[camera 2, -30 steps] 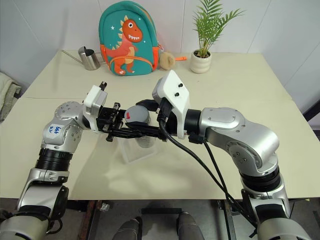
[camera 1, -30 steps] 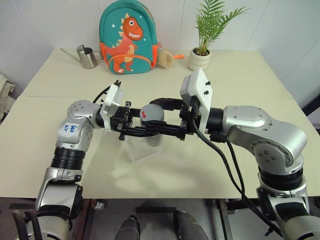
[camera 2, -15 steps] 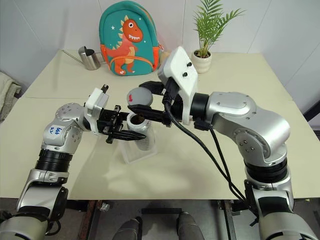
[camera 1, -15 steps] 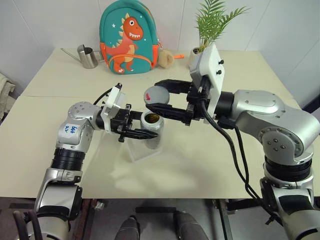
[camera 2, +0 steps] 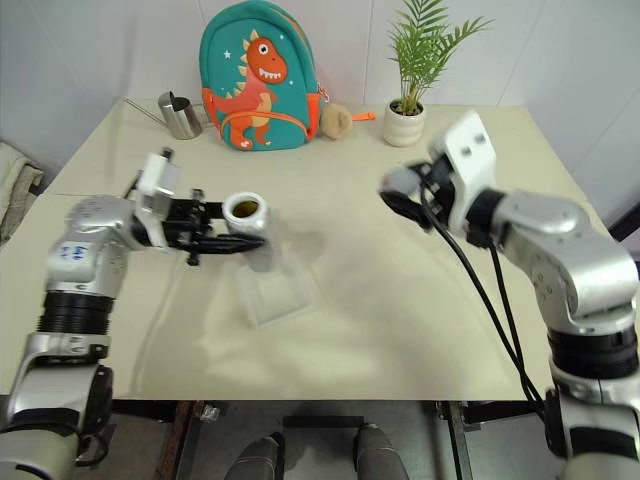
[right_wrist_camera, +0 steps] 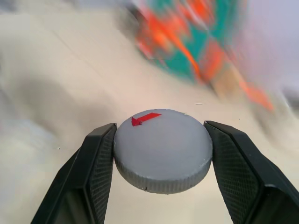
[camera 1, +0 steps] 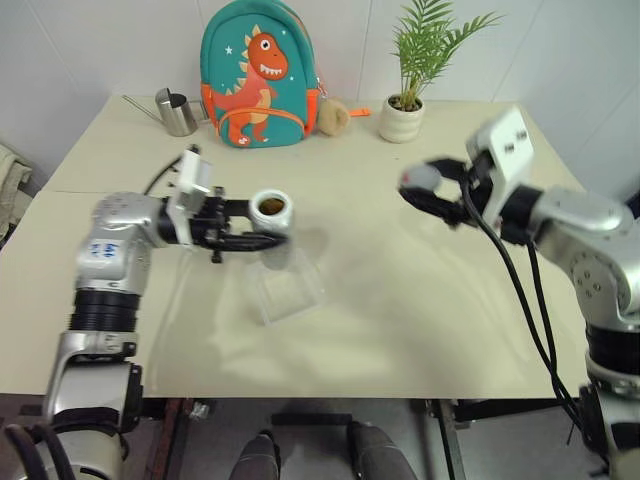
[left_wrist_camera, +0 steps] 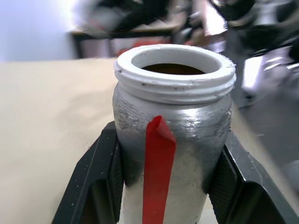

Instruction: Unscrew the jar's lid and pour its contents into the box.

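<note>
Left hand [camera 1: 262, 227] pinches the open silvery cylindrical jar [camera 1: 271, 221] above the clear shallow box [camera 1: 286, 290], ready for pouring; right hand [camera 1: 430, 197] pinches the round grey lid [camera 1: 419, 178] aside, far right.

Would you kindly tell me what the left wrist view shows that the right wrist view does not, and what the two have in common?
Left wrist view: the open jar, upright between the left gripper jaws, with a white threaded rim, a red strip down its silvery wall and something brown inside.

Right wrist view: the lid, grey with a red arrow on top, pinched at its edges by the right gripper, and the blurred dinosaur backpack behind.

Both: black jaws shut on a task part held above the beige table.
</note>
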`<action>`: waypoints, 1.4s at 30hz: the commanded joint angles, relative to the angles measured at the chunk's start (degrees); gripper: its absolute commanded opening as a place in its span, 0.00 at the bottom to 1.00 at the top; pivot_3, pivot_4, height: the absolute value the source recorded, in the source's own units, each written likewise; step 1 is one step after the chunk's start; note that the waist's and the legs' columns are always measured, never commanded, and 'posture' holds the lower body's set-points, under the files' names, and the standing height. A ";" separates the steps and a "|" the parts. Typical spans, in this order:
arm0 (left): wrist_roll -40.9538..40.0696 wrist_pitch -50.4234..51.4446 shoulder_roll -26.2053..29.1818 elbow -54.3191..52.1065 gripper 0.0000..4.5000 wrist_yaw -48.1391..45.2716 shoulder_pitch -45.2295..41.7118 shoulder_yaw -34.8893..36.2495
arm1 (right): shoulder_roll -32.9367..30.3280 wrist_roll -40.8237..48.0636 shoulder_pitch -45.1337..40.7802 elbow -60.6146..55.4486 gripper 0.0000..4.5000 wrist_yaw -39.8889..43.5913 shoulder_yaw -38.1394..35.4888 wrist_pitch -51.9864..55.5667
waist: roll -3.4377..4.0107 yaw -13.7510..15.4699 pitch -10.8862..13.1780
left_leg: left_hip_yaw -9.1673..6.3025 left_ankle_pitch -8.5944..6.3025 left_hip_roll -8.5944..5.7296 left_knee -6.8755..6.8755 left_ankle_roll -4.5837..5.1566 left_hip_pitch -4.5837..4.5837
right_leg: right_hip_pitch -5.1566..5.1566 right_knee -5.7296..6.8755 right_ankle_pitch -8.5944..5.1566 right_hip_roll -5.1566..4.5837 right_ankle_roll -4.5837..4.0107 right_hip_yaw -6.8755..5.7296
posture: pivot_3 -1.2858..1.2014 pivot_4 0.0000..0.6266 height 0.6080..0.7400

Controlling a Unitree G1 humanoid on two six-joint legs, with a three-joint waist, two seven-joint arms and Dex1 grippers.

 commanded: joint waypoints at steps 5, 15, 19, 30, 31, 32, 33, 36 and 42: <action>-0.20 -2.56 1.74 0.85 0.43 2.62 0.07 3.82 | 7.14 -1.80 12.02 -4.63 0.65 -6.94 -2.22 -0.84 | 0.02 -0.23 0.01 | 0.04 0.06 0.01 0.05 0.04 -0.02 | -0.09 0.16 0.00 0.05 0.00 0.06 | 0.52 0.24 1.00; -0.42 -2.61 1.38 2.48 0.43 3.79 0.90 4.85 | 16.54 -6.14 22.25 -2.56 0.70 -10.61 0.82 -5.32 | 0.01 -0.15 0.01 | 0.03 0.13 -0.02 0.24 -0.01 0.00 | -0.02 0.27 0.07 0.05 0.07 0.08 | 0.52 0.24 1.00; 0.35 -4.54 1.13 2.83 0.43 4.81 0.60 4.73 | 16.92 -6.10 22.37 -3.55 0.93 -10.86 -0.50 -4.49 | 0.01 -0.11 0.01 | 0.02 0.13 -0.02 0.27 -0.01 0.02 | -0.02 0.32 0.07 0.06 0.07 0.08 | 0.52 0.24 1.00; 7.56 -19.83 -0.63 6.45 0.43 11.71 -2.07 3.56 | 8.06 -0.23 23.23 -12.31 0.99 0.17 -7.32 -7.05 | 0.01 0.09 0.01 | 0.02 0.12 -0.03 0.37 -0.01 0.01 | 0.01 0.34 0.08 0.05 0.08 0.08 | 0.52 0.24 1.00; 8.93 -22.57 -0.78 7.18 0.43 12.64 -2.37 3.28 | 7.47 2.27 24.07 -14.11 0.99 2.78 -8.79 -7.75 | 0.01 0.06 0.01 | 0.03 0.12 -0.03 0.36 -0.01 0.01 | 0.01 0.33 0.09 0.04 0.09 0.09 | 0.52 0.24 1.00; 9.83 -24.49 -0.89 7.79 0.43 13.21 -2.60 3.11 | 7.05 4.11 24.73 -15.31 0.99 4.53 -9.78 -7.95 | 0.01 0.14 0.01 | 0.03 0.12 -0.03 0.36 -0.01 0.02 | 0.02 0.33 0.09 0.05 0.10 0.08 | 0.52 0.24 1.00; 12.93 -29.40 -0.99 9.32 0.43 15.82 -3.27 2.42 | 5.72 8.26 26.97 -17.84 0.99 8.89 -11.69 -7.88 | 0.00 0.14 0.00 | 0.01 0.12 -0.03 0.35 -0.01 0.02 | 0.04 0.31 0.09 0.05 0.10 0.08 | 0.52 0.24 1.00; 22.08 -44.73 -0.60 14.36 0.43 22.41 -5.20 -0.22 | 2.72 16.48 31.55 -21.54 0.99 16.97 -15.76 -7.83 | -0.01 0.45 0.00 | -0.01 0.11 -0.02 0.34 0.01 0.03 | 0.11 0.21 0.10 0.07 0.12 0.07 | 0.52 0.24 1.00; 43.03 -70.45 2.34 20.36 0.43 35.87 -8.78 -8.51 | -1.45 21.27 34.54 -19.32 0.99 25.49 -20.78 -11.24 | -0.03 0.48 0.00 | 0.03 0.10 -0.06 0.50 0.03 0.29 | 0.73 -0.39 0.26 0.03 0.34 0.10 | 0.52 0.24 1.00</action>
